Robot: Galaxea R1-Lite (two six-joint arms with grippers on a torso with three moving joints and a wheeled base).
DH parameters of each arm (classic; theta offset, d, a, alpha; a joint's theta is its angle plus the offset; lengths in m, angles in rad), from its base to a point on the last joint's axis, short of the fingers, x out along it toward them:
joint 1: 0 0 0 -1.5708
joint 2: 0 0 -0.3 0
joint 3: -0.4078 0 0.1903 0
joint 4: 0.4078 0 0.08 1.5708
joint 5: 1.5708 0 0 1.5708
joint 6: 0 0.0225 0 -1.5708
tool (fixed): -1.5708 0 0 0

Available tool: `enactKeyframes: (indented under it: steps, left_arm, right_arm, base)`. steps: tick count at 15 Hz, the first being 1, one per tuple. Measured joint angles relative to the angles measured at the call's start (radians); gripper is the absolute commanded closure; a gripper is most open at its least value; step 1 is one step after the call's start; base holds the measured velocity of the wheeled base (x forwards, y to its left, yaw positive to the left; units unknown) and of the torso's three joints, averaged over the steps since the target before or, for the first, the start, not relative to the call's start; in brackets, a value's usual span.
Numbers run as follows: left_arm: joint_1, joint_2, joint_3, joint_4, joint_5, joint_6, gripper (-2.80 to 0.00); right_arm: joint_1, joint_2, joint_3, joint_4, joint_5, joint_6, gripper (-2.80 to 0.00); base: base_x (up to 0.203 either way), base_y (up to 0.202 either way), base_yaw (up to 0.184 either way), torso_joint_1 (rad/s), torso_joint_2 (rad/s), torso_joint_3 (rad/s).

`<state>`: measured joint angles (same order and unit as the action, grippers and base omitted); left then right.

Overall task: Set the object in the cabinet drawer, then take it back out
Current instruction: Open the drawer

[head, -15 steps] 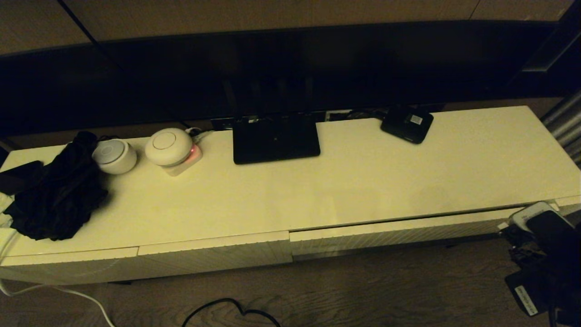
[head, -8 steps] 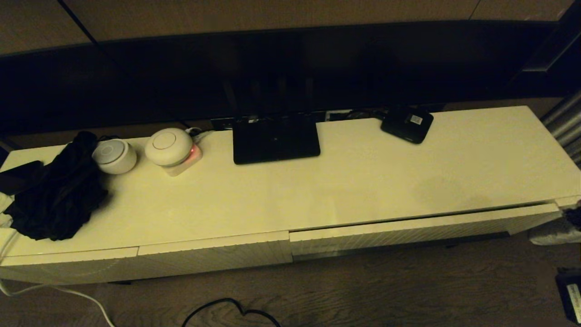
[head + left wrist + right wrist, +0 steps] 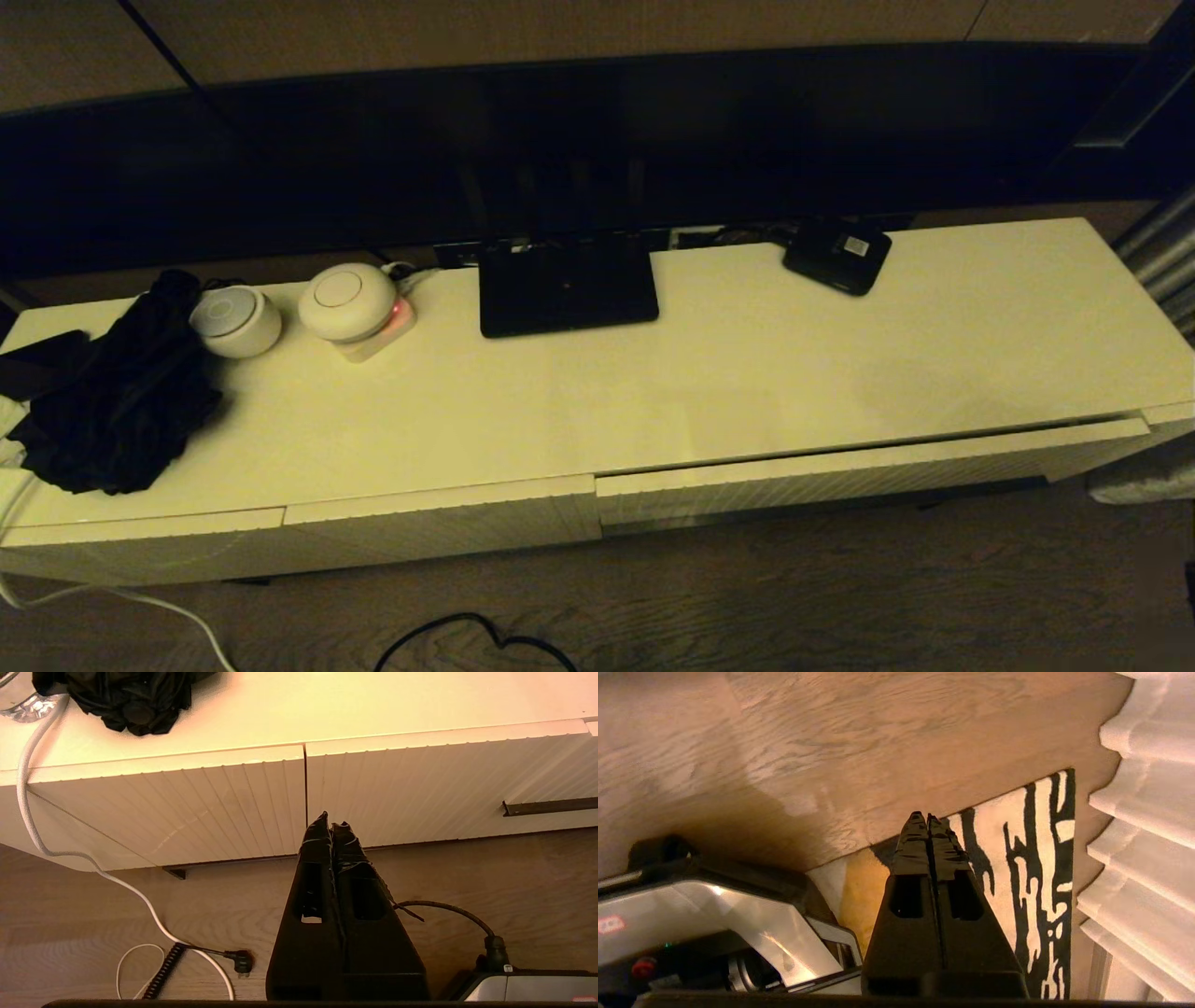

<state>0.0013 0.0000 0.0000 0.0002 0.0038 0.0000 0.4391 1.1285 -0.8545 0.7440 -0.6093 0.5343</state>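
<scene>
The black organiser box shows in no view. The cabinet drawer (image 3: 840, 476) is the wide ribbed cream front on the right half of the cabinet; only a thin dark line parts it from the cabinet top (image 3: 747, 373), and its inside is hidden. Neither arm appears in the head view. In the left wrist view my left gripper (image 3: 331, 823) hangs shut and empty over the wood floor, just before the seam between two ribbed front panels. In the right wrist view my right gripper (image 3: 927, 816) is shut and empty above the floor and a black-and-white rug (image 3: 1027, 858).
On the cabinet top lie a flat black router (image 3: 568, 285), a small black device with a white label (image 3: 837, 254), two white round devices (image 3: 347, 301) and a black cloth (image 3: 112, 401). Cables (image 3: 476, 635) trail on the floor. A pale curtain (image 3: 1143, 812) hangs beside the rug.
My right arm, seen at the head view's lower right edge one second ago, has drawn back out of that view. The drawer and the cabinet-top items have not moved.
</scene>
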Motion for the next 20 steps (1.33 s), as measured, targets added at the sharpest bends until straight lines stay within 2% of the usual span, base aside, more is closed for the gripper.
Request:
enactKeyframes:
  steps: [6,8,10,14,16,18,20]
  left_arm:
    - [0.000,0.000,0.000,0.000,0.000,0.000,0.00]
    - [0.000,0.000,0.000,0.000,0.000,0.000,0.00]
    - [0.000,0.000,0.000,0.000,0.000,0.000,0.00]
    - [0.000,0.000,0.000,0.000,0.000,0.000,0.00]
    - [0.000,0.000,0.000,0.000,0.000,0.000,0.00]
    - [0.000,0.000,0.000,0.000,0.000,0.000,0.00]
    - [0.000,0.000,0.000,0.000,0.000,0.000,0.00]
  right_arm:
    - [-0.012,-0.033,-0.007,0.025,-0.028,-0.002,0.00]
    - [-0.024,-0.044,-0.013,0.027,0.018,-0.012,0.00]
    - [-0.069,-0.060,-0.036,0.026,0.106,-0.062,0.00]
    - [-0.272,-0.098,-0.063,0.017,0.406,-0.309,0.00]
    - [-0.354,-0.122,-0.050,-0.001,0.557,-0.474,0.00]
    - [-0.397,-0.158,0.023,-0.064,0.657,-0.653,0.00]
    - [-0.418,-0.187,0.131,-0.198,0.712,-0.815,0.00]
  base:
    - [0.000,0.000,0.000,0.000,0.00,0.000]
    - [0.000,0.000,0.000,0.000,0.00,0.000]
    - [0.000,0.000,0.000,0.000,0.00,0.000]
    - [0.000,0.000,0.000,0.000,0.00,0.000]
    - [0.000,0.000,0.000,0.000,0.00,0.000]
    - [0.000,0.000,0.000,0.000,0.00,0.000]
    - [0.000,0.000,0.000,0.000,0.00,0.000]
